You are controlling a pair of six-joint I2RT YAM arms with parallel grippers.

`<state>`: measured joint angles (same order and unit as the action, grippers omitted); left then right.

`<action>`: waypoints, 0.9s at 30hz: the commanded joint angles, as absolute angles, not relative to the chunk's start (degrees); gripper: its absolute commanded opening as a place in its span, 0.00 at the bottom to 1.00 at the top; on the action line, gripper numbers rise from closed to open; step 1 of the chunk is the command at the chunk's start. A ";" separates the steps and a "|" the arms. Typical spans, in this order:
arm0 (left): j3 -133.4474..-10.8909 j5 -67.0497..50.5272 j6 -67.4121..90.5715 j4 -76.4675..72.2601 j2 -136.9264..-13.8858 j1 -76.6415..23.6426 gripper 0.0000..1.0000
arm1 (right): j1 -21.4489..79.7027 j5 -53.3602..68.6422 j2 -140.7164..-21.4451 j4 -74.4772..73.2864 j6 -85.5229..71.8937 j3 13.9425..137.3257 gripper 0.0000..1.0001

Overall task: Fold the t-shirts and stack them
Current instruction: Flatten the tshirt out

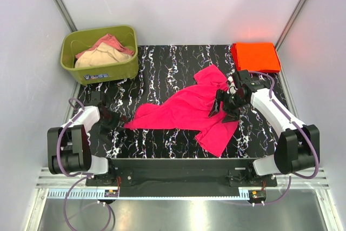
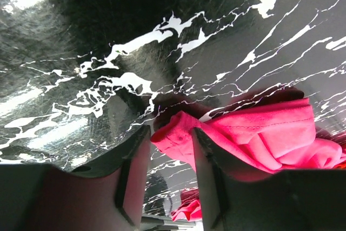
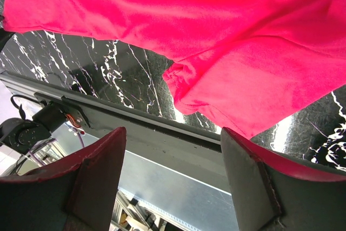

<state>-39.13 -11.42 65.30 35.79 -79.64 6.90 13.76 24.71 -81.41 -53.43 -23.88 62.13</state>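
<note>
The hot pink t-shirt [image 1: 184, 109] lies crumpled and spread across the middle of the black marbled table [image 1: 162, 63]. The orange-red t-shirt [image 1: 255, 57] lies folded flat at the back right corner. My left gripper [image 1: 114, 119] is low at the pink shirt's left tip. In the left wrist view my left gripper [image 2: 171, 131] is open, with a corner of the pink shirt [image 2: 259, 133] lying between its fingertips. My right gripper [image 1: 223, 107] hovers over the shirt's right part. In the right wrist view it [image 3: 173, 132] is wide open and empty, with the pink shirt [image 3: 216, 25] beyond it.
An olive-green tub [image 1: 102, 71] at the back left holds peach and pink cloth [image 1: 102, 50]. White walls close in the table on both sides. The table's front edge and metal rail [image 3: 162, 139] show just past the right gripper.
</note>
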 commanded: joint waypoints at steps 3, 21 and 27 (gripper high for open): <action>-40.78 -11.95 63.99 33.93 -79.89 7.12 0.33 | 13.89 24.61 -80.77 -53.35 -25.13 63.11 0.77; -43.95 -15.28 54.33 32.44 -75.68 7.03 0.00 | 13.80 21.00 -74.90 -53.09 -41.21 46.17 0.68; -45.17 -15.91 47.99 31.38 -73.66 6.50 0.00 | 13.89 21.35 -67.25 -50.81 -48.95 36.67 0.54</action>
<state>-42.33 -13.74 52.58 33.50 -75.96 6.76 13.76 21.69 -70.41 -52.56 -43.11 40.18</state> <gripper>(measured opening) 0.020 0.567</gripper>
